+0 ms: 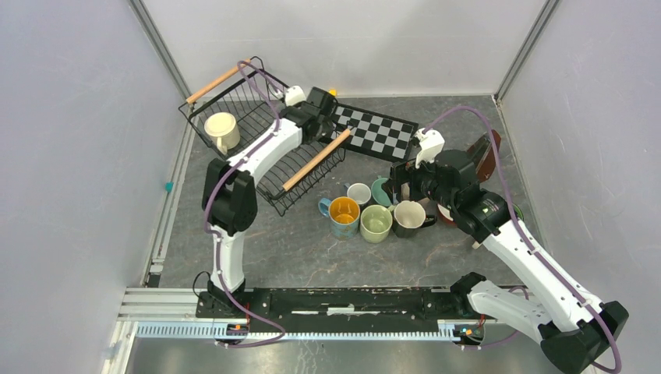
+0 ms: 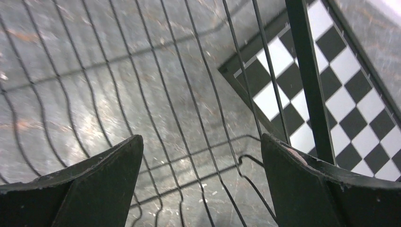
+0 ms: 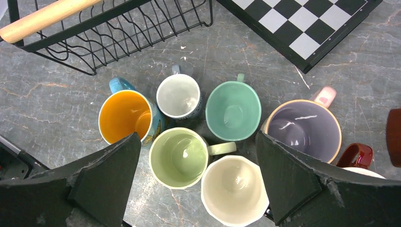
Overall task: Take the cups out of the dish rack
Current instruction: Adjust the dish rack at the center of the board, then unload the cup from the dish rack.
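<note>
Barely begun: one cream cup (image 1: 222, 130) sat at the dish rack's (image 1: 220, 82) left end. Left end effector (image 2: 201, 142) hung open and empty over its right part; next, swing left and grasp. Right end effector (image 3: 198, 137) stood open over unloaded cups (image 1: 376, 222).

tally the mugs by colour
cream mug, in the dish rack: 1
yellow-inside mug: 1
white mug: 1
teal mug: 1
light green mug: 1
black mug, cream inside: 1
pink-handled mug: 1
red-handled mug, mostly hidden: 1
total: 8
</note>
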`<state>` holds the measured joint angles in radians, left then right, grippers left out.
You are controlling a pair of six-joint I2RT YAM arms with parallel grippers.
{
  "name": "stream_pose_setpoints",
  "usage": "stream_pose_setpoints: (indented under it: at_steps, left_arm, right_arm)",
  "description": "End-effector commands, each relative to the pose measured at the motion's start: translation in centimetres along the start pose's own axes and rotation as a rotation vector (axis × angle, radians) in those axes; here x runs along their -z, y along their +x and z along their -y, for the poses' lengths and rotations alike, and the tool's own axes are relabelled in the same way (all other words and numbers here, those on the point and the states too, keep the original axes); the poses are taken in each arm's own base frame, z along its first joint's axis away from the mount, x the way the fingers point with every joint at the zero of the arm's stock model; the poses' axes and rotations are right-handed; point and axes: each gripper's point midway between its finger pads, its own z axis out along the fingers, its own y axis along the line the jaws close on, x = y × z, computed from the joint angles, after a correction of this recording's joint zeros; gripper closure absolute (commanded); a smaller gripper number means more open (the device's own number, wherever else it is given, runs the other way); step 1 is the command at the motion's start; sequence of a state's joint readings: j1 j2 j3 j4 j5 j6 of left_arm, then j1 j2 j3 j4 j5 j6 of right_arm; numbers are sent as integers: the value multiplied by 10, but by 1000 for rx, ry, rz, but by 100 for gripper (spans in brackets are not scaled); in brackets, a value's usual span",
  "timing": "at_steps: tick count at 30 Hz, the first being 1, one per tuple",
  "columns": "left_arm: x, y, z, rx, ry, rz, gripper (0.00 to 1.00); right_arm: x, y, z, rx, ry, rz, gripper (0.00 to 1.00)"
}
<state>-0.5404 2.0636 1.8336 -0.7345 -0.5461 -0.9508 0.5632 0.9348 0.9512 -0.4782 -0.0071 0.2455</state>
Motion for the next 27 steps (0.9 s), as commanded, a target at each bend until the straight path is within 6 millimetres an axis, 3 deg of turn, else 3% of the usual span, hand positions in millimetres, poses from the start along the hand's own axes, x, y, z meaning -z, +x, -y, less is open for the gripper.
stream_pose_setpoints:
  at_steps: [1, 6, 15, 20, 27]
  left_arm:
    - [23, -76, -24, 29, -6, 119, 0]
    - [9, -114, -64, 41, -82, 162, 0]
    - [-34, -168, -136, 65, -196, 214, 0]
    - [-56, -184, -161, 47, -241, 218, 0]
    - [-82, -185, -183, 56, -269, 205, 0]
  right_arm:
    - [-2, -10, -1, 3, -1, 42, 2]
    - [-2, -9, -1, 14, -1, 40, 2]
    - [-6, -6, -4, 33, -25, 25, 2]
    - [-9, -4, -5, 40, -35, 17, 2]
    - [-12, -1, -5, 46, -35, -1, 2]
